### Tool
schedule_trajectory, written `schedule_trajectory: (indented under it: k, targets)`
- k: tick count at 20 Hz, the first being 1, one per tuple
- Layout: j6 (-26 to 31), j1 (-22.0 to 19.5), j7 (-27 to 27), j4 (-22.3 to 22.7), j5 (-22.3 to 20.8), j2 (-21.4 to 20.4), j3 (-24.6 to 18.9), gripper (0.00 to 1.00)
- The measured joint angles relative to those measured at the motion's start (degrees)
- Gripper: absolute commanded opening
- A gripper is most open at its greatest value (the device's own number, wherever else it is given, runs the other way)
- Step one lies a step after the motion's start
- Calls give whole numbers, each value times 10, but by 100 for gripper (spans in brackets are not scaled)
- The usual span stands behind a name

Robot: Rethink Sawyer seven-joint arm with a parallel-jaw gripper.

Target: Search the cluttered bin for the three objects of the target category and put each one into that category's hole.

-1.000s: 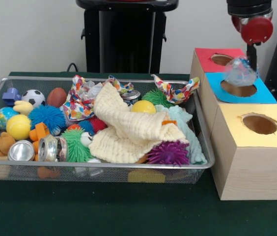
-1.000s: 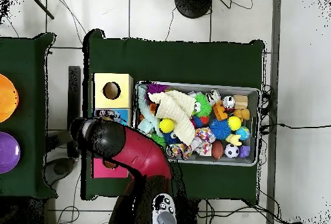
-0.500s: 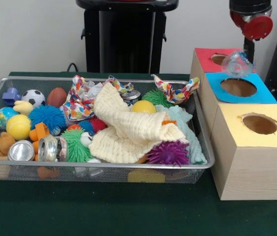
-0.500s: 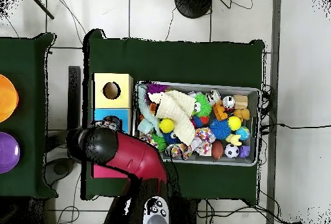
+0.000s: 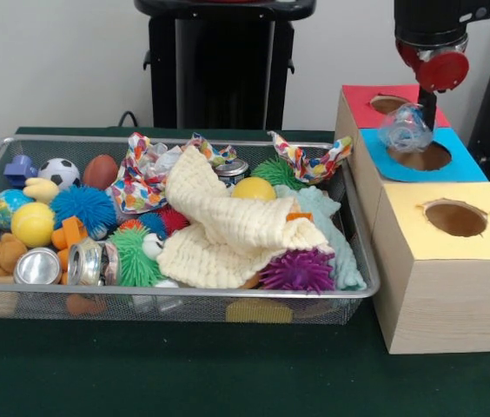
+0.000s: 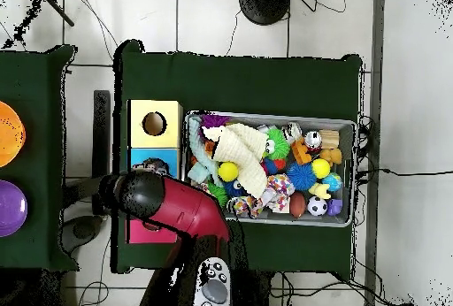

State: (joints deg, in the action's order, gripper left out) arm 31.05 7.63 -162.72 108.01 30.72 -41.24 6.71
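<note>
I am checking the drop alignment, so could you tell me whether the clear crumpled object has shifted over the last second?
Yes. The clear crumpled object has moved left in the front view, towards the blue-topped box's left edge.

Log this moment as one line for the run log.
phase: delivering | gripper: shut on clear crumpled plastic item | position: above blue-topped box hole | bin: cluttered, untouched
</note>
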Motion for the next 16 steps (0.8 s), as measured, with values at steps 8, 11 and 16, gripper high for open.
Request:
schedule_trajectory:
  k: [8, 11, 16]
  targets:
    - [-3, -2, 0, 2, 12, 0, -8, 0]
    - [-11, -10, 0, 7, 22, 0, -19, 0]
    - [-53, -31, 0, 17, 43, 3, -51, 0]
